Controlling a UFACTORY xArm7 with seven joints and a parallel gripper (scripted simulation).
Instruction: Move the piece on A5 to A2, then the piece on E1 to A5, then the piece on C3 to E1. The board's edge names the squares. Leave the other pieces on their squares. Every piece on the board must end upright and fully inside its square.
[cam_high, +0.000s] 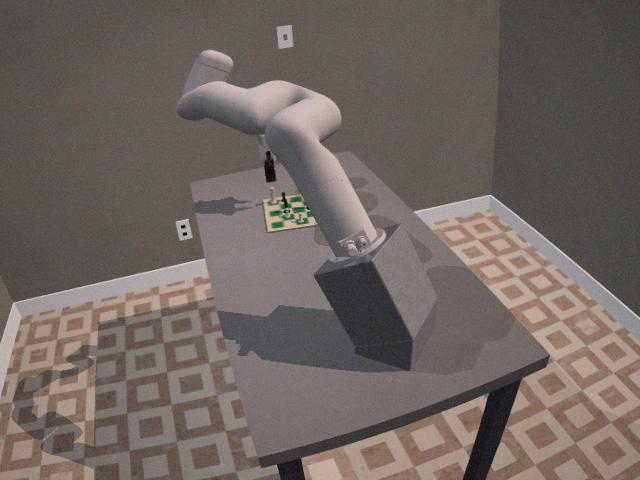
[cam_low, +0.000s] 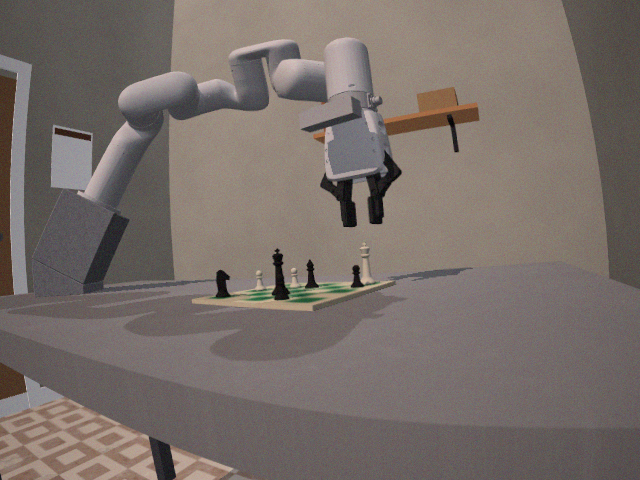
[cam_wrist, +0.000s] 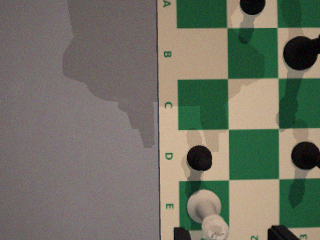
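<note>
My gripper (cam_high: 270, 179) (cam_low: 362, 225) (cam_wrist: 231, 235) is open and empty, well above the white king (cam_high: 272, 195) (cam_low: 365, 263) (cam_wrist: 204, 205). The king stands upright inside E1 on the board (cam_high: 266, 219) (cam_low: 313, 307) (cam_wrist: 168, 80). C3 holds no piece in the wrist view. A short black piece (cam_low: 281, 297) (cam_wrist: 251, 4) stands on A2, at the wrist view's top edge. The black knight (cam_low: 222, 284) stands upright at the board's left corner in the exterior view, which looks like A5; it is outside the wrist view and hidden by the arm in the top view.
A black pawn (cam_low: 356, 276) (cam_wrist: 199, 158) stands on D1 beside the white king. The tall black king (cam_low: 278, 266) (cam_wrist: 300, 52) is on B3 and the black bishop (cam_low: 310, 274) (cam_wrist: 304, 155) on D3. Two white pawns (cam_low: 259, 280) (cam_low: 294, 279) stand farther along the board.
</note>
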